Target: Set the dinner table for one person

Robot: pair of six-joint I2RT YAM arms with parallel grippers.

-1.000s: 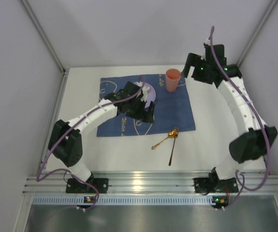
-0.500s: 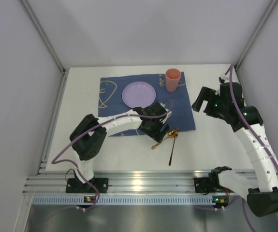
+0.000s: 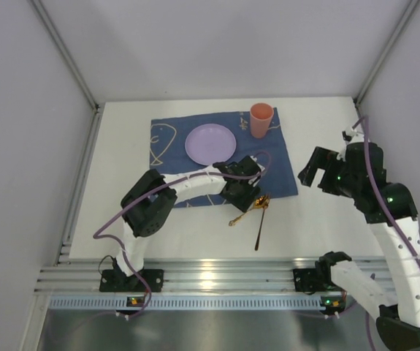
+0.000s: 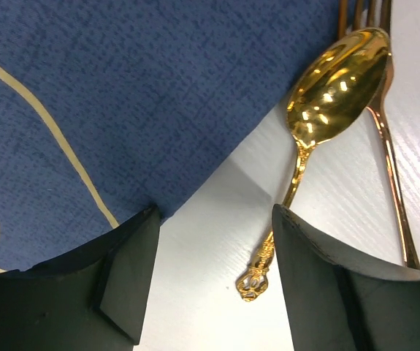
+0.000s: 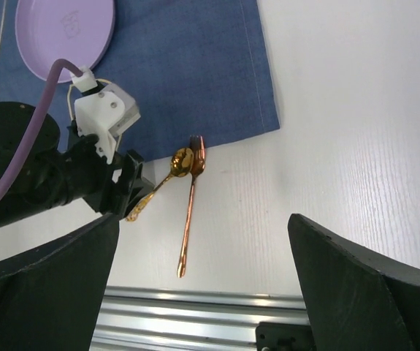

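The white dinner table [image 3: 122,153] carries a blue placemat [image 3: 283,172] with a purple plate [image 3: 210,143] and an orange cup [image 3: 261,121] on it. A gold spoon [image 3: 247,212] and a copper fork [image 3: 260,227] lie on the bare table just off the mat's near right corner, their heads touching. My left gripper [image 3: 245,196] is open and low over the spoon's handle. In the left wrist view the handle end [image 4: 253,281] lies between the jaws, close to the right finger [image 4: 326,285]. My right gripper [image 3: 319,172] is open, empty and high at the right.
A ribbed aluminium rail [image 3: 217,278] runs along the table's near edge. Grey walls close in the left, back and right sides. The right wrist view shows the plate [image 5: 65,29], spoon [image 5: 167,178], fork [image 5: 190,212] and rail [image 5: 195,314] from above.
My left gripper left the plate on the placemat and moved right and nearer, down over the spoon handle. My right arm drew back from the cup to the right side.
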